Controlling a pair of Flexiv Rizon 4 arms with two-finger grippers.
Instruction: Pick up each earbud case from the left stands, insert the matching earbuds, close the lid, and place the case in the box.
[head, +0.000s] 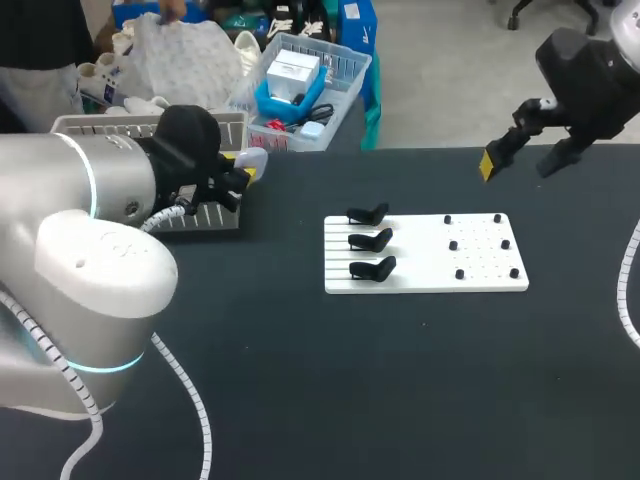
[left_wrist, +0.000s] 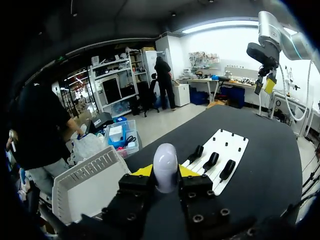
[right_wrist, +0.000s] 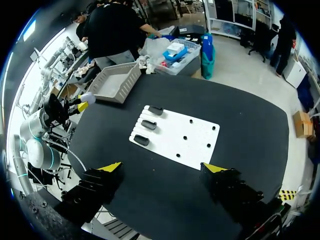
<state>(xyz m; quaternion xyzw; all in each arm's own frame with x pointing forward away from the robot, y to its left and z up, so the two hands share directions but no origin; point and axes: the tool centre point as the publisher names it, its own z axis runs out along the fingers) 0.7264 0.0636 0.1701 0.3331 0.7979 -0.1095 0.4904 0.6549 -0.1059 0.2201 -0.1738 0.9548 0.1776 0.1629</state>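
**Case gripped, right by the box**

The left gripper (left_wrist: 165, 172) has its fingers clamped on the pale earbud case (left_wrist: 165, 159), which stands upright just beside the grey box (left_wrist: 85, 186). The right gripper (right_wrist: 162, 167) is spread wide above the table, clear of the white board (right_wrist: 195, 145) and its black stands (head: 370, 241).

Stands (head: 370, 241) on board (head: 470, 275) (left); box (head: 110, 122) leftward, behind

The left arm (head: 95, 265) is built of fat, rounded silver-grey sections with thin glowing cyan rings at the joints, a black wrist and a white coiled cable (head: 185, 395) along it. The right arm (head: 588, 80) shows a black wrist. The left gripper (left_wrist: 165, 172) has blocky black fingers studded with round screws and yellow tips. The right gripper (right_wrist: 162, 167) has ridged black fingers, also yellow-tipped.
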